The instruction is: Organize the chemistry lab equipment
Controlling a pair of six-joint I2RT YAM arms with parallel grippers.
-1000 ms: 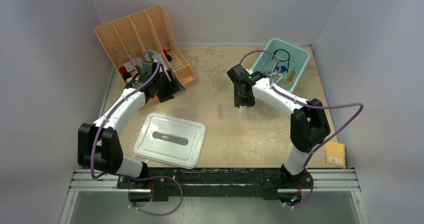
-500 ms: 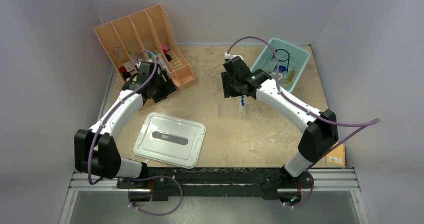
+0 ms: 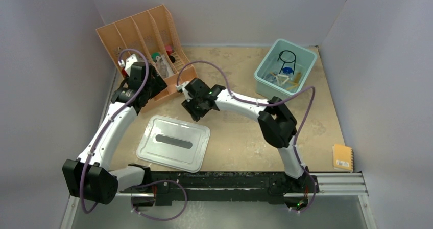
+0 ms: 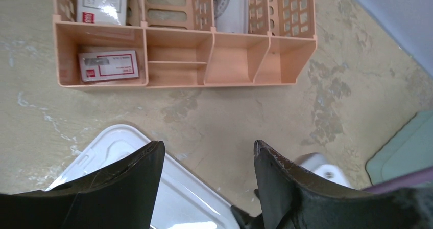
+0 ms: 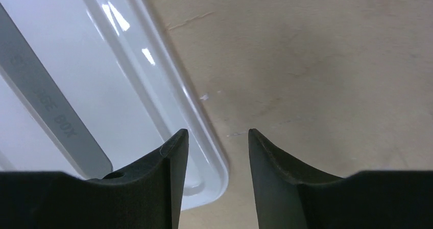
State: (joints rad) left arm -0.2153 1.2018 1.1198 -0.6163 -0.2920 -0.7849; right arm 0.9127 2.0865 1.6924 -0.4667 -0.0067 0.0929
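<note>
A sandy tabletop [image 3: 240, 137], closed in by pale walls, is seen from above. A peach slotted organizer [image 3: 134, 32] is placed at the far left corner, and small items [image 3: 164, 55] are held in its slots. The left gripper [image 3: 153, 88] is positioned just beside the organizer's near end; the state of its fingers cannot be told here. The right gripper [image 3: 195, 108] is held over the table, near the far right corner of a pale grey-white lid [image 3: 173, 143], which is laid flat. A teal bin [image 3: 263, 70] is located at the far right, and a black wire ring [image 3: 287, 55], a blue tool [image 3: 289, 69] and some pale pieces are contained in it. A small yellow notebook [image 3: 342, 157] is laid at the right edge.
</note>
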